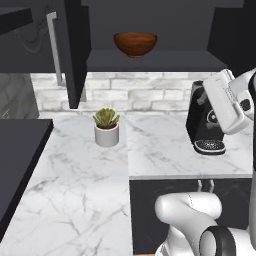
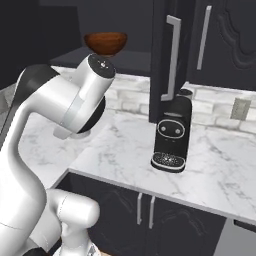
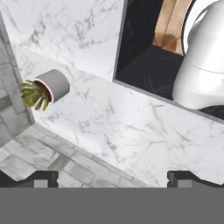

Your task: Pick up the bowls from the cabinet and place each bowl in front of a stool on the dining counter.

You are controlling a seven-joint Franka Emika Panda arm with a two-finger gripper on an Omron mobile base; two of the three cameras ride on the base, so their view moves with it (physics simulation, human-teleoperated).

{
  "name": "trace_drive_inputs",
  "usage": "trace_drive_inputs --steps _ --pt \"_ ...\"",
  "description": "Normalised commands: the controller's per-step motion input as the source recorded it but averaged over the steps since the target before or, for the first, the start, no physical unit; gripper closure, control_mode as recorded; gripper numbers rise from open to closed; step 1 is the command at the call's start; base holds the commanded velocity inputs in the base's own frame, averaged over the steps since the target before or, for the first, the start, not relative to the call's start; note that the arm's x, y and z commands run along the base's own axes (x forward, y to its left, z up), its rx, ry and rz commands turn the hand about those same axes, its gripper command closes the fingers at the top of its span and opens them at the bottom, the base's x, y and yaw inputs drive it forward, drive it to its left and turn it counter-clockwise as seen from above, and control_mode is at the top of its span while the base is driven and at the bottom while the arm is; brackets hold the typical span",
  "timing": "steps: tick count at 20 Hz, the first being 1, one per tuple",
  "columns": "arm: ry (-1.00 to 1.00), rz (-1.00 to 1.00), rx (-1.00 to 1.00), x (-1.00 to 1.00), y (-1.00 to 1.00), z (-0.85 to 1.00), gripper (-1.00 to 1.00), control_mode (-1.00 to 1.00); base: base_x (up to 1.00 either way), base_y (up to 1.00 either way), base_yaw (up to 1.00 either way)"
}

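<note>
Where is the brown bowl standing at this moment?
The brown bowl stands on the shelf of the open cabinet, above the small potted plant and up-left of the coffee machine.

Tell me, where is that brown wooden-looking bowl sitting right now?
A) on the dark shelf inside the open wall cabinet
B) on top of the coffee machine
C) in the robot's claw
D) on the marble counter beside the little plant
A: the brown bowl rests on the dark shelf of the open cabinet, above the potted plant and the coffee machine.
</note>
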Motion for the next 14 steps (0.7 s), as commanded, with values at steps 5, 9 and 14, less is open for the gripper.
trace_drive_inputs --steps 5,9,14 --pt "0.0 0.0 0.0 0.0 0.0 0.0 -1.0 1.0 0.98 0.4 -0.23" --pt "0.0 0.0 0.0 0.0 0.0 0.0 -1.0 1.0 0.91 0.58 -0.31" --pt "0.0 0.0 0.0 0.0 0.0 0.0 -1.0 1.0 0.84 0.71 -0.33"
